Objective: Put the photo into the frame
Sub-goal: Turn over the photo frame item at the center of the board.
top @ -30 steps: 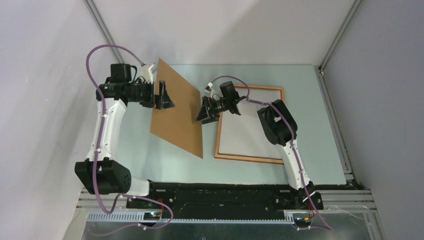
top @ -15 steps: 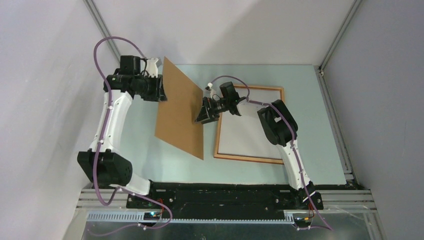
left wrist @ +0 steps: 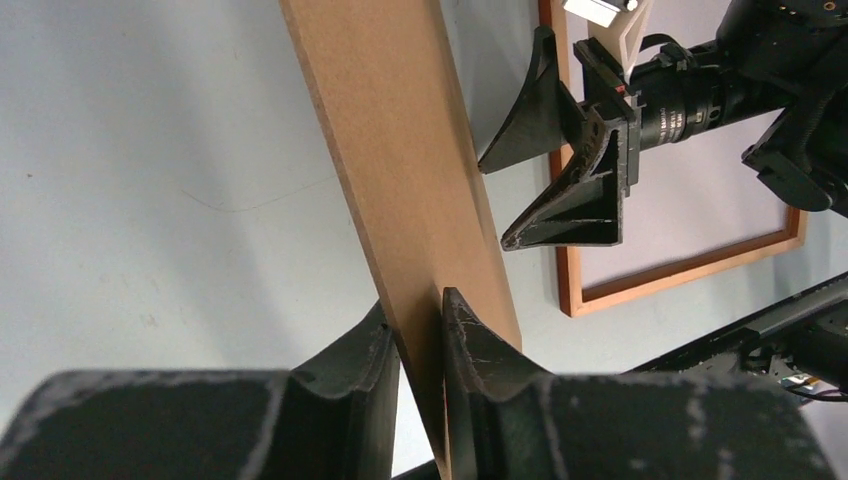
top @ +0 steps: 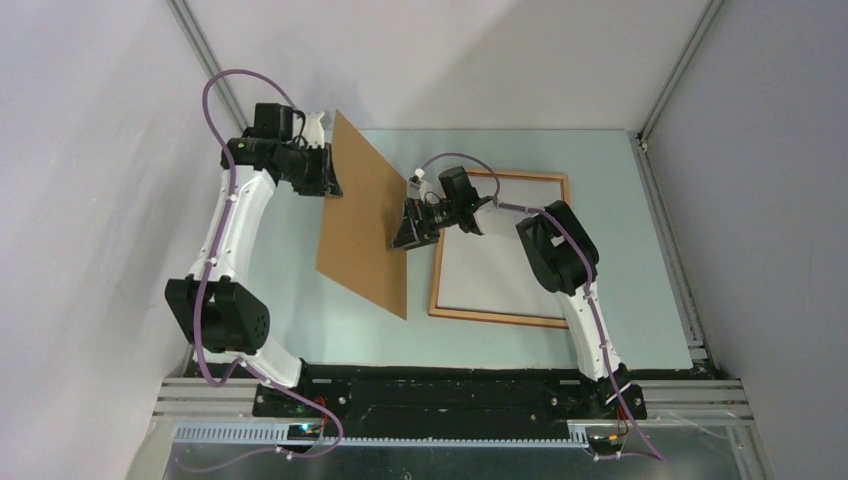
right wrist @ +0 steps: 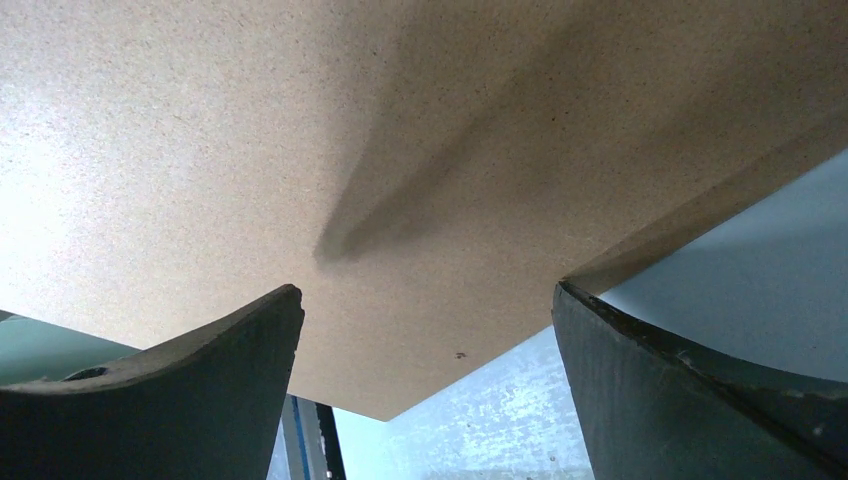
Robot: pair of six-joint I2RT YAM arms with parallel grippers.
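The frame (top: pixel 500 318), thin orange-brown wood, lies flat on the table at the right. The photo (top: pixel 492 270) lies inside it with its plain white back up. A brown backing board (top: pixel 362 230) stands tilted on edge left of the frame. My left gripper (top: pixel 328 180) is at the board's far left edge; in the left wrist view the board (left wrist: pixel 400 150) runs between both fingers, which pinch it. My right gripper (top: pixel 405 232) stands wide open at the board's right edge, with the board's upper face spanning in front of its fingers (right wrist: pixel 220 370).
The pale blue-green table (top: pixel 280 300) is bounded by a metal rail (top: pixel 670 240) on the right and grey walls behind and left. The arms' black base bar (top: pixel 450 395) runs along the near edge. The frame's corner (left wrist: pixel 680 270) shows past the right gripper (left wrist: pixel 500 203).
The left arm moved right and farther back along the board's left edge and its jaws closed onto the board. The board shifted slightly right. The right arm stayed put, still open.
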